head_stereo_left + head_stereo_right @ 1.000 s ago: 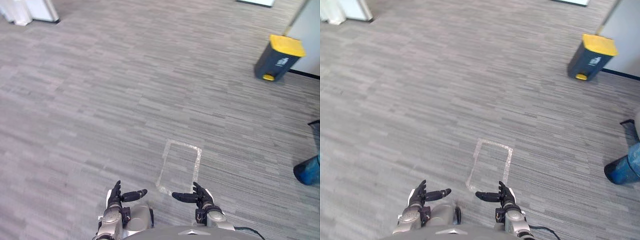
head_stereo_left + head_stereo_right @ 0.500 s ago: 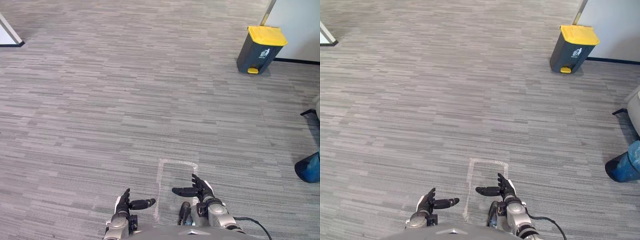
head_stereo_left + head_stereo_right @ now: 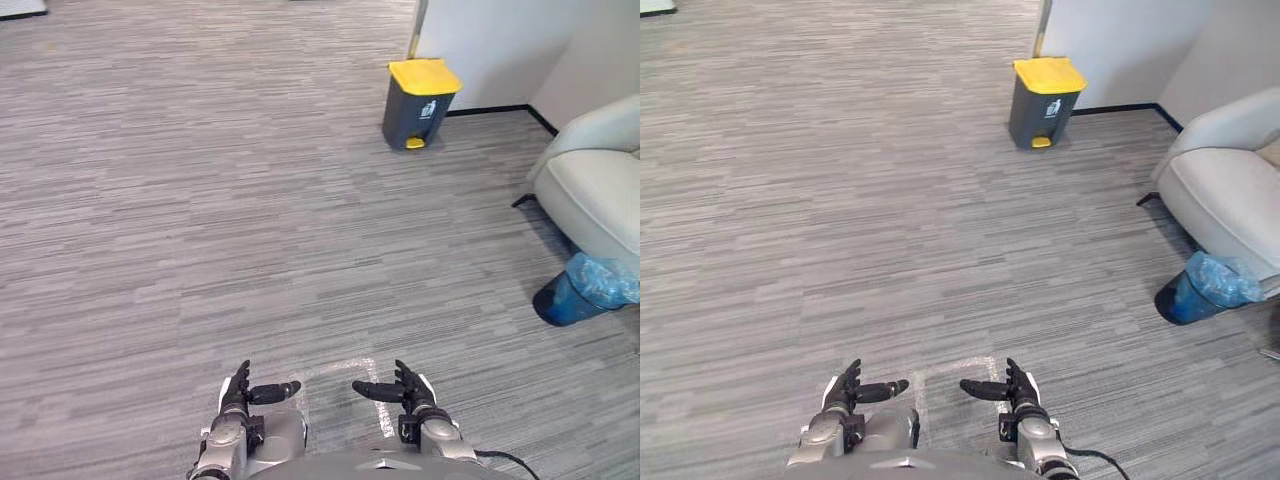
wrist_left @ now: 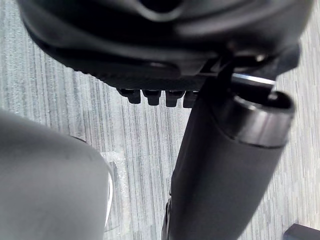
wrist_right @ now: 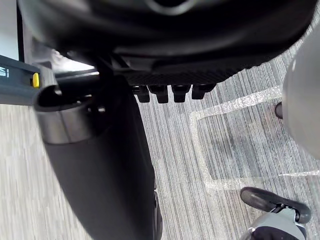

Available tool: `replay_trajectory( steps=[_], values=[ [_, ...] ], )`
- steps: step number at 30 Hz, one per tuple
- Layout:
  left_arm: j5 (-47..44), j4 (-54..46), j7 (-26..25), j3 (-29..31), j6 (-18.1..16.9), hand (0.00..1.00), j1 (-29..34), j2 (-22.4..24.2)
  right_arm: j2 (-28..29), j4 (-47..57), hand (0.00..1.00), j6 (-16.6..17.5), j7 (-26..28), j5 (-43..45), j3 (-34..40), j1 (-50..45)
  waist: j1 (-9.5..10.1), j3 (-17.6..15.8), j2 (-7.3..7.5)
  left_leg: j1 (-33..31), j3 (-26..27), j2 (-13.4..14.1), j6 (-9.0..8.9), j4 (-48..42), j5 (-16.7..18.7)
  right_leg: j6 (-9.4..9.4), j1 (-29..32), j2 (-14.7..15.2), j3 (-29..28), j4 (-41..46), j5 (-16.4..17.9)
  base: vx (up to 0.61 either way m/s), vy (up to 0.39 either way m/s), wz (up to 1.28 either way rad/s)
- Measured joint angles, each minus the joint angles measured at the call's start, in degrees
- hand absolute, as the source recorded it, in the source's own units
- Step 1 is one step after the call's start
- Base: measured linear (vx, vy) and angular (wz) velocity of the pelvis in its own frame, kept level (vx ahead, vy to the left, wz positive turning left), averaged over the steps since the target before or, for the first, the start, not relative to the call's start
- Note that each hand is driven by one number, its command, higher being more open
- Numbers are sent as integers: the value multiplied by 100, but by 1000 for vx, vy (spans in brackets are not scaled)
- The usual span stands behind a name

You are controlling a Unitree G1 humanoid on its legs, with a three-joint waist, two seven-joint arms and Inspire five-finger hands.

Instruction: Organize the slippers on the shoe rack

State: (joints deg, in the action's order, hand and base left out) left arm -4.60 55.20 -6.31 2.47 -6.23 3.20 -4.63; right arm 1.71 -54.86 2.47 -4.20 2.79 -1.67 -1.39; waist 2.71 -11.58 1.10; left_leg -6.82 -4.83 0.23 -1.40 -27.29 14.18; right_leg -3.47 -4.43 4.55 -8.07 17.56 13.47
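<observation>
Two hands hovering at near edge over grey carpet floor (image 3: 200, 200): left hand (image 3: 240, 392) and right hand (image 3: 405, 390) both lying open, fingers straight, thumbs pointing toward each other, holding nothing. Taped rectangle outline (image 3: 378, 405) showing on floor between them. Dark bin with yellow lid (image 3: 420, 100) standing far right by wall (image 3: 490, 40). Pale armchair (image 3: 600, 190) sitting right, blue bag-lined bin (image 3: 575, 295) just beside it.

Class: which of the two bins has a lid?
The dark grey bin by the wall, topped yellow; the blue-bagged bin beside the armchair has none.
</observation>
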Motion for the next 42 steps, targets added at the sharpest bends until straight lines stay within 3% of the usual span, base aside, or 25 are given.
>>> replay_trajectory(
  steps=[3,4,5,6,8,9,10,11,12,13,17,18,19,20,22,25,27,28,29,30,33,39,42],
  values=[
    [-2,8,7,2,3,100,-3,30,-9,-2,100,-2,22,-45,-70,69,8,-36,-43,247,557,68,135,125,113,-182,368,109,79,592,-38,38,170,-116],
    [-1,25,3,0,7,100,3,46,-29,-6,100,1,28,-51,-148,113,1,-67,-85,520,958,137,194,326,76,-220,548,279,656,930,-92,24,116,-98],
    [-1,26,2,-1,6,100,6,47,-36,-7,100,1,27,-51,-184,121,0,-74,-93,576,1020,145,195,359,76,-229,556,325,822,960,-104,43,144,-145],
    [3,35,0,-13,4,100,43,37,-47,-59,100,13,32,-52,-359,166,-2,-75,-130,863,1436,211,209,596,67,-147,551,621,1992,942,-132,33,96,-103],
    [9,86,0,-36,5,100,23,17,-39,-128,100,13,52,-55,-470,197,-2,-52,-106,959,1775,279,202,768,64,-35,554,734,2919,683,-151,35,22,-109],
    [5,105,2,-38,6,100,11,18,-38,-133,100,13,53,-55,-470,203,-1,-53,-109,977,1868,311,185,812,53,15,571,735,3079,603,-179,61,-49,-110],
    [7,179,7,-116,17,100,-33,18,-74,-205,100,5,50,-55,-468,300,-30,-50,-142,1011,2165,433,139,1008,-20,161,686,729,3518,490,-332,86,-59,-127],
    [10,197,22,-159,18,100,-60,1,-92,-232,100,-4,40,-56,-469,364,8,-40,-102,1060,2464,457,93,1222,-139,259,839,908,4347,484,-368,103,-68,-123],
    [13,262,34,-218,25,100,-101,-12,-113,-233,100,-4,36,-56,-466,366,-40,-58,-101,1071,2490,468,64,1265,-167,323,841,927,4530,482,-399,122,-97,-84],
    [21,354,72,-347,58,100,-156,-75,-160,-220,100,-18,22,-59,-425,371,-128,-72,-124,1122,2419,489,2,1346,-226,369,807,823,4523,441,-407,130,-122,-28],
    [84,353,93,-381,60,100,-146,-43,-323,-222,100,6,13,-55,-354,276,-141,-66,-186,1275,2265,722,-112,1277,-230,441,420,364,4492,-152,-449,108,-137,-12],
    [84,347,114,-382,60,100,-150,-44,-326,-221,100,11,11,-55,-282,259,-145,-68,-192,1161,2239,844,-208,974,-171,447,335,226,4479,-351,-488,66,-128,-18],
    [71,300,139,-378,64,100,-170,-39,-351,-221,100,18,-7,-49,-271,230,-113,-82,-218,808,2123,1105,-354,121,-62,474,201,-3,4391,-666,-579,64,-109,-46],
    [73,213,140,-377,59,100,-179,-39,-377,-223,100,17,-12,-48,-286,205,-22,-99,-271,512,2103,1343,-361,-700,-56,524,115,-177,4220,-835,-633,82,-114,-71],
    [77,143,142,-378,51,100,-167,11,-419,-219,100,19,-25,-42,-289,191,43,-97,-373,245,1918,1495,-350,-1390,20,616,56,-325,3980,-915,-628,113,-19,-78],
    [69,106,155,-375,53,100,-172,71,-455,-220,100,20,-85,-37,-247,224,54,-141,-432,6,1107,1051,-325,-1384,496,647,-2,-371,3351,-896,-619,142,87,-109],
    [69,52,148,-377,50,100,-167,56,-432,-219,100,22,-123,-30,-173,229,77,-181,-372,-113,143,465,-313,-339,562,552,24,-261,2791,-772,-584,119,197,-128],
    [68,53,145,-378,51,100,-167,59,-441,-217,100,23,-138,-31,-173,237,77,-182,-395,-135,-275,316,-334,87,462,466,57,-244,2617,-678,-538,84,202,-132],
    [67,50,136,-381,52,100,-152,73,-458,-218,100,25,-141,-34,-175,222,100,-154,-451,-42,-557,187,-352,290,-176,343,111,-228,2360,-511,-480,104,186,-101],
    [67,73,127,-385,56,100,-164,82,-452,-214,100,28,-156,-37,-177,201,110,-118,-371,74,-498,69,-133,305,-207,242,152,-170,2159,-435,-426,203,252,-80],
    [59,39,114,-387,64,100,-170,14,-371,-228,100,25,-140,-37,-164,154,155,-103,-219,122,-319,-55,-100,152,-153,148,142,-28,1884,-446,-397,210,184,-50],
    [61,139,123,-395,74,100,-159,38,-219,-230,100,20,-96,82,70,132,143,-98,-216,817,177,-127,99,516,-38,14,8,106,1239,-312,-351,93,91,-58],
    [63,172,136,-393,72,100,-150,-4,-247,-293,100,29,-105,182,70,174,138,-95,-209,1018,386,-54,178,696,9,-64,37,105,1278,-265,-397,30,24,-44]
  ],
)
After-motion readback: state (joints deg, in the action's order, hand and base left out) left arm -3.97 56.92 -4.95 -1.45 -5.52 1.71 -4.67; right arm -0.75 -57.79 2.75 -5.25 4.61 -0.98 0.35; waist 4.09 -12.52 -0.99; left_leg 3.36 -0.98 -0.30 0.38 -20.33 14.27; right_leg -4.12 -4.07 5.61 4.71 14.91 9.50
